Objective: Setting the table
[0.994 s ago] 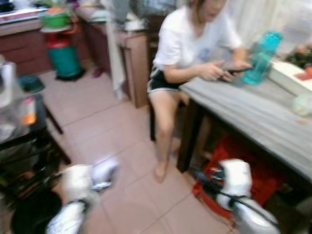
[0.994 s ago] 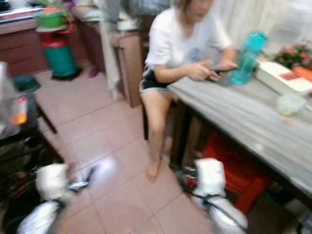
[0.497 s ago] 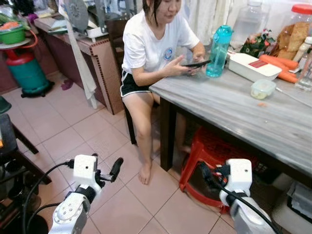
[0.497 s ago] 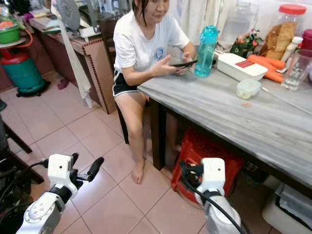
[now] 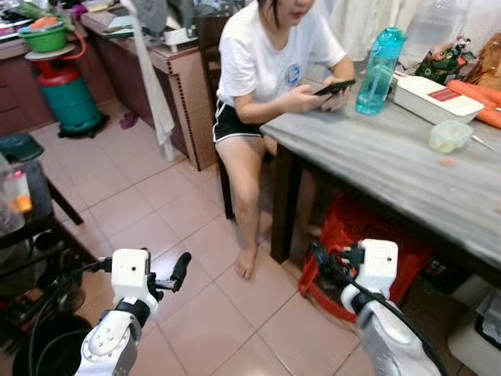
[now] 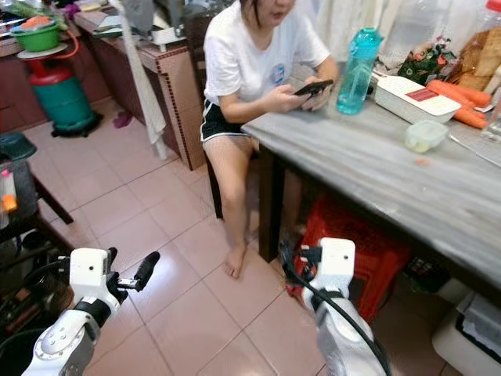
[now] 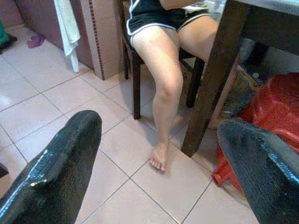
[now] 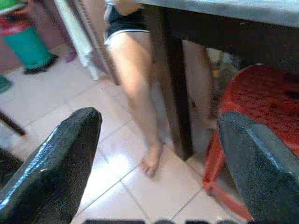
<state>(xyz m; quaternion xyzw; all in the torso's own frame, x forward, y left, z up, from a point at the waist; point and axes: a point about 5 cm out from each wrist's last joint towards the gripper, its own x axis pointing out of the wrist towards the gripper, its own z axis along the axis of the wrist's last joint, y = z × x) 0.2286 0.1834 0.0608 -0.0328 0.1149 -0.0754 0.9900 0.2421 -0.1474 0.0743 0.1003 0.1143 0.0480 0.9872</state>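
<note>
Since half a second ago our view has swung left; the table (image 5: 407, 168) sits ahead-right. Left gripper (image 7: 159, 154) and right gripper (image 8: 159, 158) hang spread apart, empty; we should approach slowly, clear of the person (image 5: 270, 70)

The bench (image 5: 391, 168) stands to the right, with a person (image 5: 270, 70) seated at its far left end. On the bench, a bottle (image 5: 379, 70) stands beside the person's hands, a box (image 5: 434, 98) lies right of the bottle, and a small tub (image 5: 449, 135) sits nearer. A stool (image 5: 352, 235) stands under the bench.
</note>
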